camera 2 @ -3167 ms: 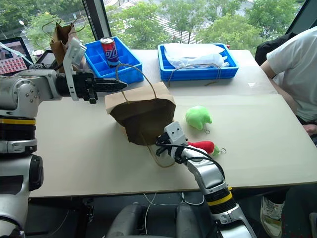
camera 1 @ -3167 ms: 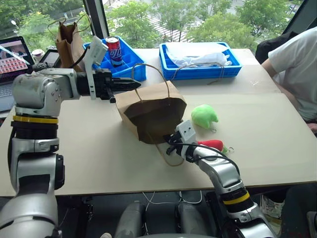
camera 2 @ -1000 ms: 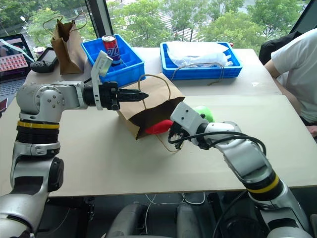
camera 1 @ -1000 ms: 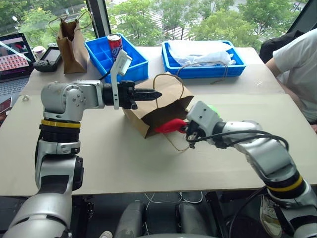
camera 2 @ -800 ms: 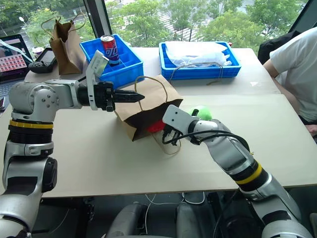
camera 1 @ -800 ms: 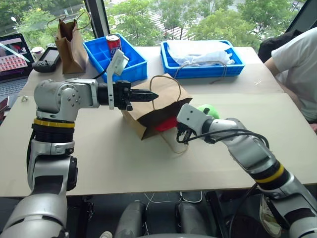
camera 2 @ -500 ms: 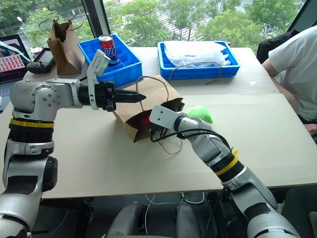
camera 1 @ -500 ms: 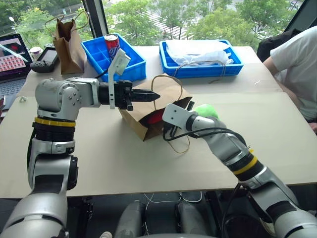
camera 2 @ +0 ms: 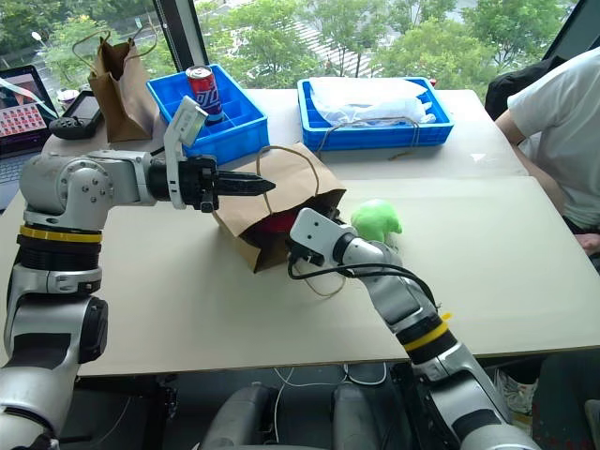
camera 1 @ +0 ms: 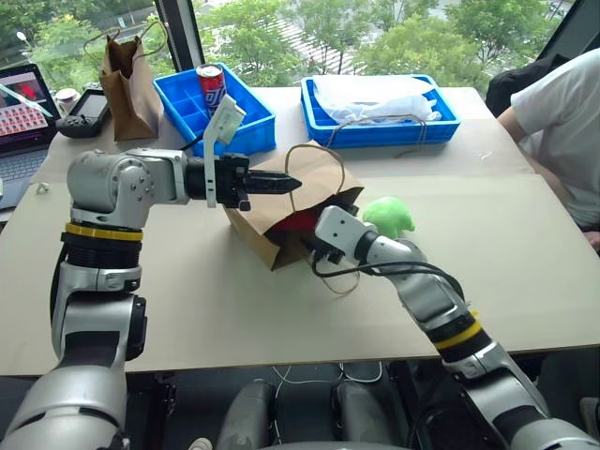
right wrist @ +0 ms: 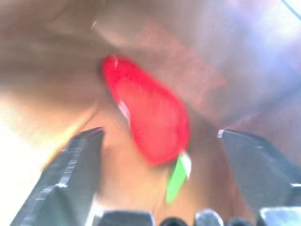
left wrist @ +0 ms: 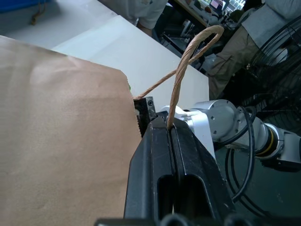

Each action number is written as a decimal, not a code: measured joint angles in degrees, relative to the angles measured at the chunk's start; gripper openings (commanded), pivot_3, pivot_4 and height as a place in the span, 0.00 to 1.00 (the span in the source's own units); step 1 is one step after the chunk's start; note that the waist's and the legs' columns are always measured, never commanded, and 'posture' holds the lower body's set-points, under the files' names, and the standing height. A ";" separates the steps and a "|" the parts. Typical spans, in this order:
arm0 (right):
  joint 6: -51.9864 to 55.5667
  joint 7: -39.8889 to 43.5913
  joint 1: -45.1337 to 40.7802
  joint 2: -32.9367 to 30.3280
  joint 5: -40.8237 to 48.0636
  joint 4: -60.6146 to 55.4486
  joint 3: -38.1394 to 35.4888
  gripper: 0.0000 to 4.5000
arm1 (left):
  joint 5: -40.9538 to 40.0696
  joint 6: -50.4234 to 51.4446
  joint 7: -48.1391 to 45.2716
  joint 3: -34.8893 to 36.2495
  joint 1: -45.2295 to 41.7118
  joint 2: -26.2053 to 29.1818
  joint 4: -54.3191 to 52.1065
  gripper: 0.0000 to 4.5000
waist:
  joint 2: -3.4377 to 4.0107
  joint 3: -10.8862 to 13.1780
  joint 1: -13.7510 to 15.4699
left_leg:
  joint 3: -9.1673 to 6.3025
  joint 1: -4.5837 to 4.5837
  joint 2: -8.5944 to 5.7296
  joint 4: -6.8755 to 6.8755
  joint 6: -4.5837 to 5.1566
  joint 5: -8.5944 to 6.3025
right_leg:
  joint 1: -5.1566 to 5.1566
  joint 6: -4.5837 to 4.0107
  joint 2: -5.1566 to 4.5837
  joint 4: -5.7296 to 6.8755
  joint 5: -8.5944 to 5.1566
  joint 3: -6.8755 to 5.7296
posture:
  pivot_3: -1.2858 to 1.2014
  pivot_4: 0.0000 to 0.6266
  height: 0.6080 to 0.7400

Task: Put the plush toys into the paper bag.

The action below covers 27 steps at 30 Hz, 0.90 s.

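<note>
The paper bag (camera 1: 281,211) lies on its side on the table (camera 1: 187,281), mouth toward the robot. The left gripper (left wrist: 171,129) is clamped shut on one twine handle (left wrist: 186,61) and holds the upper lip of the bag raised – its position matches that of a second ago.

The right gripper (right wrist: 160,136) sits at the bag mouth, reaching inside. Its two fingers (right wrist: 70,165) now stand wide apart, nothing gripped between them. A second ago they were closed on the red chili-pepper plush (right wrist: 150,122), which was then at the mouth of the bag; it now lies loose inside the bag, free of both fingers, green stem toward the gripper. From the head camera a patch of red shows in the dark opening (the rest is hidden by the bag wall and the right wrist).

The light-green plush (camera 1: 387,216) rests on the table just beside the bag, on the robot's right – unchanged from the earlier frames and outside the bag.

Background, unchanged: two blue trays (camera 1: 380,127) at the far edge, one holding a drink can (camera 1: 212,89), a narrower brown paper bag (camera 1: 131,80) at far left beside a laptop (camera 1: 23,98), and a person's sleeve (camera 1: 562,112) at the right edge.
</note>
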 measured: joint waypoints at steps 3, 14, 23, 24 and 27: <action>5.48 2.07 4.17 -1.79 4.02 -9.48 -5.42 0.99 | 0.00 -0.19 0.04 -0.04 0.07 -0.44 0.37 0.00 | 0.00 0.00 0.03 | 0.00 0.08 0.01 0.03 0.00 0.01 | 0.03 0.00 0.01 -0.06 -0.01 0.00 | 0.52 0.24 1.00; 14.94 1.93 2.31 -7.96 8.86 -3.99 -20.82 0.99 | -0.02 -0.26 0.71 0.08 1.85 0.11 0.53 0.00 | -0.01 0.00 -0.25 | 0.12 0.23 0.16 0.03 0.01 0.03 | 0.07 -0.08 0.13 -0.10 -0.06 0.08 | 0.52 0.24 1.00; 8.27 0.30 -3.47 -0.32 9.10 20.75 -17.90 0.69 | -0.26 -0.10 2.86 1.08 2.23 0.40 -1.70 0.00 | 0.00 0.01 0.12 | 0.13 0.15 -0.04 0.02 0.01 0.03 | 0.05 -0.09 -0.13 -0.05 -0.06 0.08 | 0.52 0.24 1.00; 7.84 -0.25 -3.96 -0.33 8.91 21.66 -18.01 0.62 | -0.26 -0.10 3.07 1.26 2.35 0.50 -1.88 0.00 | 0.00 0.00 0.07 | 0.13 0.17 -0.04 0.02 0.00 0.02 | 0.09 -0.09 -0.12 -0.06 -0.06 0.08 | 0.52 0.24 1.00; 6.64 -1.02 -4.02 -0.50 8.85 22.34 -18.25 0.39 | -0.26 -0.10 3.43 1.37 2.60 0.80 -2.63 0.00 | 0.00 0.00 0.10 | 0.08 0.19 -0.03 0.01 0.00 0.03 | 0.08 -0.09 -0.11 -0.06 -0.06 0.06 | 0.52 0.24 1.00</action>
